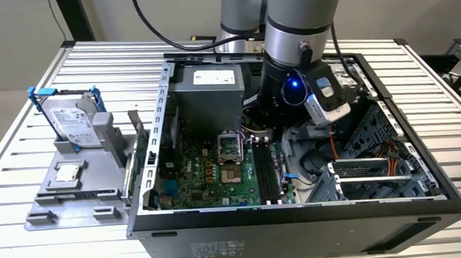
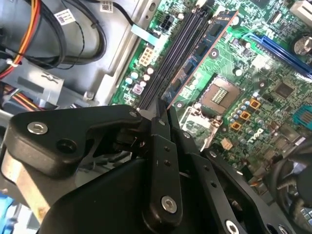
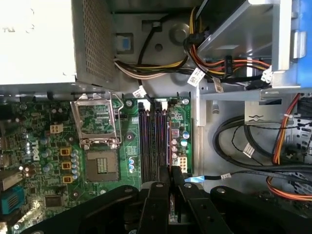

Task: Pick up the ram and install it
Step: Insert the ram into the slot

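Your end effector [image 2: 163, 114] is pinched shut on the ram [image 2: 202, 51], hanging edge-on just above the motherboard slots [image 3: 155, 141] (install step, clearly). I'd guess lining it up with one slot matters most now.

Open computer case [image 1: 219, 215], hard drive [image 1: 76, 122]

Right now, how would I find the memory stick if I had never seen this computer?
Look inside the open computer case, at the green motherboard. Alongside its long black slots runs the memory stick, gripped by the fingers. Unlike the slots, it is a thin board with chips and a coppery edge.
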Robot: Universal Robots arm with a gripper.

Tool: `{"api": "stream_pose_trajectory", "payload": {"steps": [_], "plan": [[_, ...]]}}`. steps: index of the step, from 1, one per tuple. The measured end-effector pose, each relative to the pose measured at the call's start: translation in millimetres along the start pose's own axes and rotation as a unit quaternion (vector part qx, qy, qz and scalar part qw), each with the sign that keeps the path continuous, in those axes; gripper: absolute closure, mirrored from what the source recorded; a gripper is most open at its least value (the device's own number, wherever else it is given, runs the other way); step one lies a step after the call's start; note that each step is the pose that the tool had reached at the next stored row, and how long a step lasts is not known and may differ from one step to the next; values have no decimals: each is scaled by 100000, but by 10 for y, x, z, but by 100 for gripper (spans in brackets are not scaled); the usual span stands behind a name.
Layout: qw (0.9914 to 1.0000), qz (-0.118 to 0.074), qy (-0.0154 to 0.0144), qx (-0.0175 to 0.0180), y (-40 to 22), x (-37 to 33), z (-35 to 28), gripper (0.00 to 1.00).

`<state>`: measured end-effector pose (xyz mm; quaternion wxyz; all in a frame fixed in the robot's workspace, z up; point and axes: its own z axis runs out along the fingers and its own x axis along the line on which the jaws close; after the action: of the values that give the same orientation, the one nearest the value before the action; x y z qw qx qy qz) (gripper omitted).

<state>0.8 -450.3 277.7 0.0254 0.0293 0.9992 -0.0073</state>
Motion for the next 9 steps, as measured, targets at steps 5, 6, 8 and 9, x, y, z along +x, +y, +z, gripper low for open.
{"api": "stream_pose_trajectory", "payload": {"steps": [5,6,8,9], "plan": [[100000,-7,0,-8,-21,-21,94,100],[100000,-39,0,-8,-20,-30,112,100],[99999,-359,-4,-23,-19,-43,150,100],[99999,-459,-6,-33,-18,-48,168,100]]}}
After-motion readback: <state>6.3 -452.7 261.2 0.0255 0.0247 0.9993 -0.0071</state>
